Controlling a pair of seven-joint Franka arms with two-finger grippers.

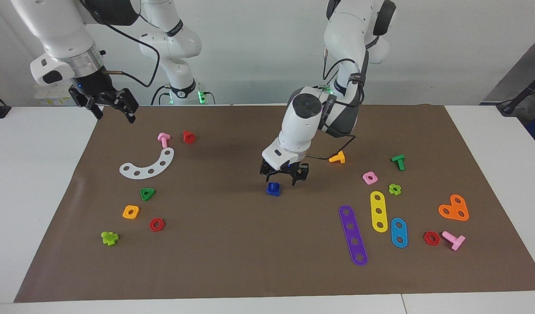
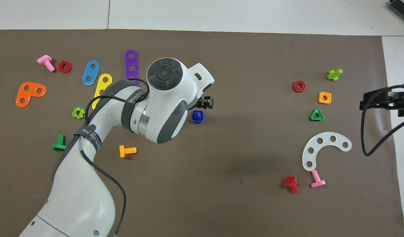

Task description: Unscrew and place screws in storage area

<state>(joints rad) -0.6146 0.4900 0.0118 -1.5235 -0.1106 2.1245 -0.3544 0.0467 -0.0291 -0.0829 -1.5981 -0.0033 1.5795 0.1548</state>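
The screws are a dark-blue bolt threaded into its blue square nut (image 1: 273, 188), standing near the middle of the brown mat (image 1: 232, 244). The overhead view shows the same blue piece (image 2: 197, 116) just clear of the left wrist. My left gripper (image 1: 285, 176) hangs open low over the mat, right beside the blue bolt and nut on the side away from the robots, with nothing between its fingers. The wrist hides most of it from above; one black finger (image 2: 206, 102) sticks out. My right gripper (image 1: 113, 107) waits open, raised over the mat's corner at its own end.
Orange bolt (image 1: 337, 157), pink nut (image 1: 369, 177), green bolt (image 1: 398, 162) and coloured strips (image 1: 353, 234) lie toward the left arm's end. White curved plate (image 1: 149, 165), pink bolt (image 1: 163, 139), red bolt (image 1: 188, 137) and several nuts lie toward the right arm's end.
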